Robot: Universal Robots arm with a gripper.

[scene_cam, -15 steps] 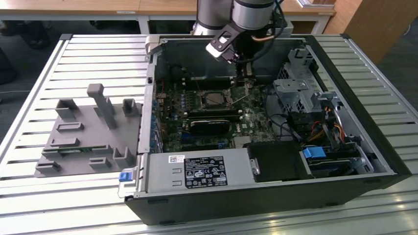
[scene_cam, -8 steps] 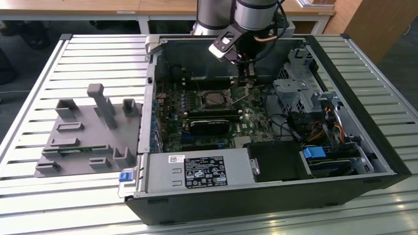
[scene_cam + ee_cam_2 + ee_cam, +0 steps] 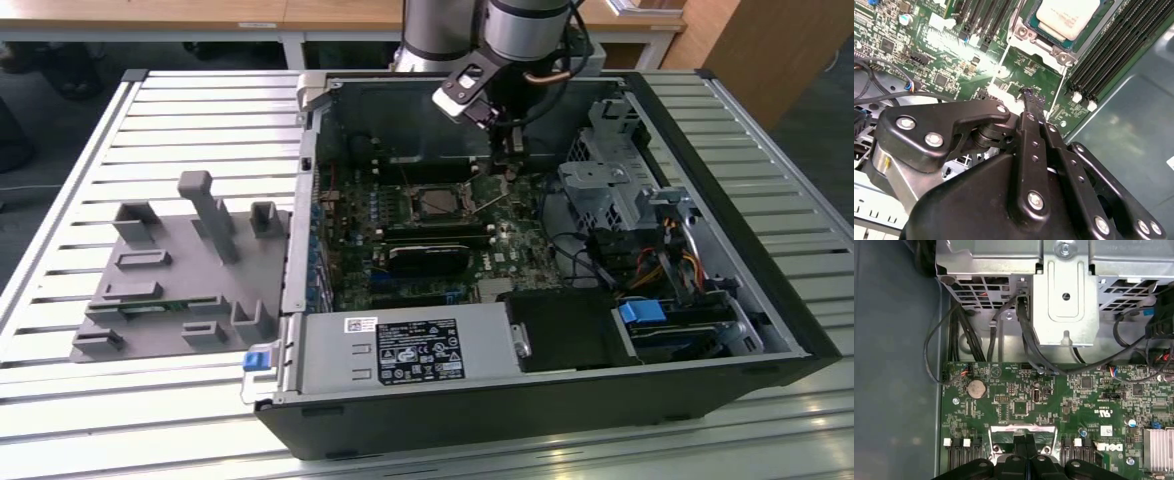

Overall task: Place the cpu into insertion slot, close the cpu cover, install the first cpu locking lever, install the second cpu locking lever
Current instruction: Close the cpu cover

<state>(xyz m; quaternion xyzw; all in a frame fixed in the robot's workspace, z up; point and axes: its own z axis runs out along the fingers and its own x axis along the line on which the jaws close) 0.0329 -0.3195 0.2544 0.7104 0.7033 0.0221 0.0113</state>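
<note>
The cpu (image 3: pixel 1069 17), a square chip with a silvery top, lies in the insertion slot (image 3: pixel 438 203) on the green motherboard inside the open case. The cpu cover (image 3: pixel 1064 54), a silvery frame, lies flat around it. Two thin wire locking levers (image 3: pixel 998 70) (image 3: pixel 1056 95) run out from the socket corners. My gripper (image 3: pixel 1033 96) is shut, its black fingertips pressed together just above the board between those levers, a short way from the socket. I cannot tell whether it touches a lever. In the exterior view the gripper (image 3: pixel 507 170) hangs at the socket's right side.
Black memory slots (image 3: pixel 1104 60) run beside the socket. A metal drive cage (image 3: pixel 1066 300) with looping black cables (image 3: pixel 1019 330) stands beyond the board's edge. The power supply (image 3: pixel 400 350) fills the case front. A grey fixture tray (image 3: pixel 174 280) sits on the slatted table at the exterior view's left.
</note>
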